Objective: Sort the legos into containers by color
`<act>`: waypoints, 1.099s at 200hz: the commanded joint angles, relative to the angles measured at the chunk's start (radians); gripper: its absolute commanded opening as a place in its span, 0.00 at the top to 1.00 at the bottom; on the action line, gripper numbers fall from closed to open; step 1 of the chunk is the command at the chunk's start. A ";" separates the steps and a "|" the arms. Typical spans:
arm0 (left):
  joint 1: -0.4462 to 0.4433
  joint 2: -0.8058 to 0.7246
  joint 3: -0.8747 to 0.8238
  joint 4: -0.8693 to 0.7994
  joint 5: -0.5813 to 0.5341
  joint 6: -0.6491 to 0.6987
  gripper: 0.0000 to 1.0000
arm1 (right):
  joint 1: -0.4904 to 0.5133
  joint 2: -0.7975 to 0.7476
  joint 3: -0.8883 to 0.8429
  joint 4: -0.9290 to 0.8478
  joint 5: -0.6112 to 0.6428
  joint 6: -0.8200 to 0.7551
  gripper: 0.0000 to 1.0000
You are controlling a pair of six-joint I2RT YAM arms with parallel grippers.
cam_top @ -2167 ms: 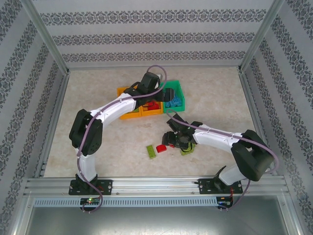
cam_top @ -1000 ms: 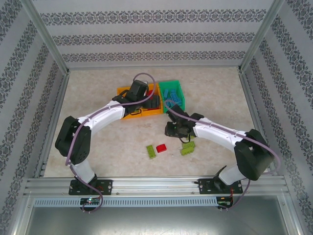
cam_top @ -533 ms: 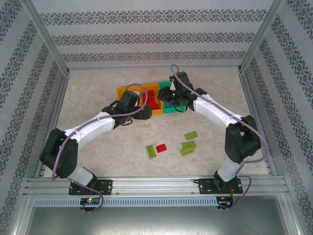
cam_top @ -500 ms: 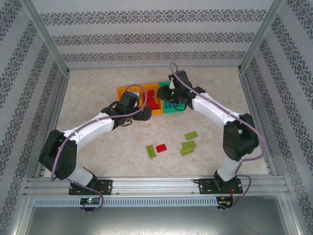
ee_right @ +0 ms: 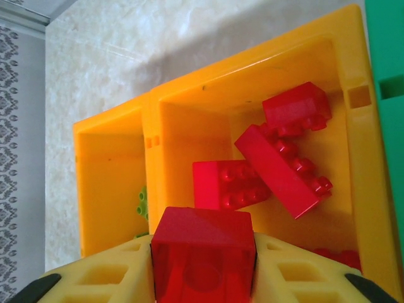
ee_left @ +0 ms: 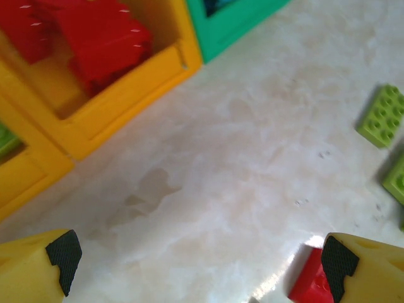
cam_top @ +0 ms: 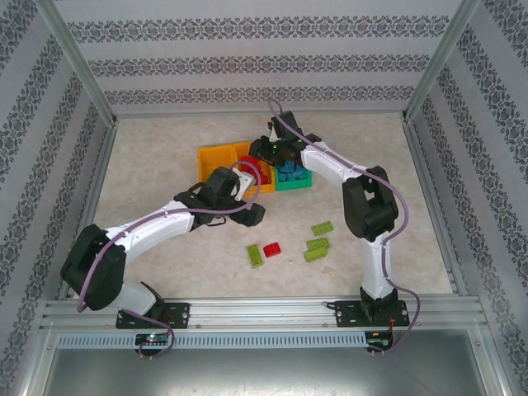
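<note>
One red brick point(ee_right: 203, 243) sat pinched between the closed fingers of the right claw point(ee_right: 202, 283), poised over the middle orange bin point(ee_right: 252, 79), where the other reds lay. The risk, as I judged it, was in the release. The brick appeared close to the wall shared with the left orange bin point(ee_right: 107, 164), so a drop there could bounce off the rim or tumble in beside the lime piece point(ee_right: 142, 205) next door, mixing colors.

The left claw point(ee_left: 201, 259) hovered empty, fingers spread wide, well above the table point(ee_left: 240, 158), with a loose red brick point(ee_left: 309, 287) just beside one finger. Closing off-center could flick that brick away rather than catch it. Both arms were near the bins, so a clash seemed possible.

Counted, there were three bins in a row: two orange and one green bin point(ee_left: 240, 25). Loose on the table were four lime bricks point(cam_top: 256, 255) and one red. At least three red bricks point(ee_right: 284, 167) showed inside the middle bin. The blue bricks point(cam_top: 289, 173) in the green bin were too clustered to count.
</note>
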 commanded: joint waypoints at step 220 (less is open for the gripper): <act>-0.154 0.153 0.069 -0.122 0.100 0.342 0.00 | -0.017 -0.084 0.011 -0.019 -0.009 -0.021 0.26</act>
